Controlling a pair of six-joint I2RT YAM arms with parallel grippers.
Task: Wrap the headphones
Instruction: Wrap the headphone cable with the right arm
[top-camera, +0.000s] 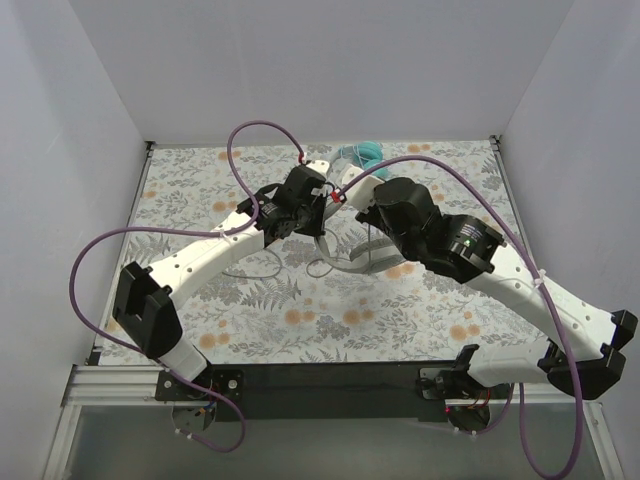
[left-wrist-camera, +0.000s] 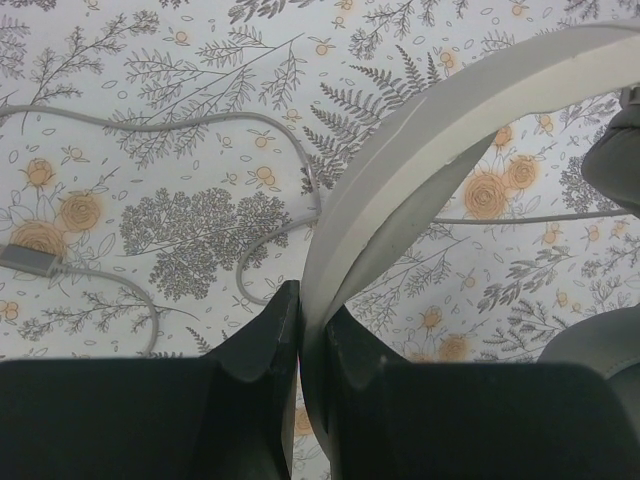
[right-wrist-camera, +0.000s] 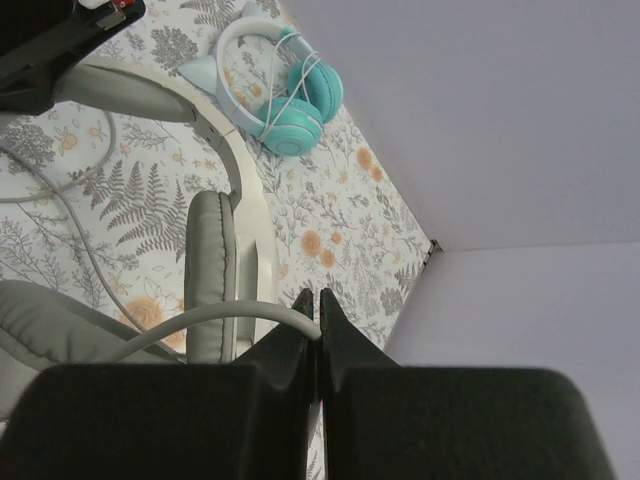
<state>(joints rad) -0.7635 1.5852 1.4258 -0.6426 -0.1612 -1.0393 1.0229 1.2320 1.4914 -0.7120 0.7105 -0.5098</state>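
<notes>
- Grey cable (left-wrist-camera: 200, 125) of the white-grey headphones (top-camera: 352, 258) is seen lying slack in loops on the floral table (top-camera: 300, 330), on the near-left side of the set. An inline remote (left-wrist-camera: 25, 258) is noted along it.
- At mid-table the pale headband (left-wrist-camera: 420, 170) is clamped edge-on by the left gripper (left-wrist-camera: 300, 300), its jaws pressed together on the band. The band arches up and to the right in the wrist view, clear of the table.
- Just beside it, the right gripper (right-wrist-camera: 317, 300) is closed to a pinch on the cable, close to a padded ear cup (right-wrist-camera: 210, 270).
- Judged relation: the band's long axis runs from the left gripper's grip over to the cups by the right gripper. The slack trails off toward the left arm's side, nearer the bases. The right arm, which already holds the cable, is the better placed to carry turns. These would have to be laid across the band's axis, not along it.
- Farthest off, the teal headphones (right-wrist-camera: 290, 100) are recorded at the back edge, well apart. A pale cord crosses both of their cups, so this pair is judged already wrapped.
</notes>
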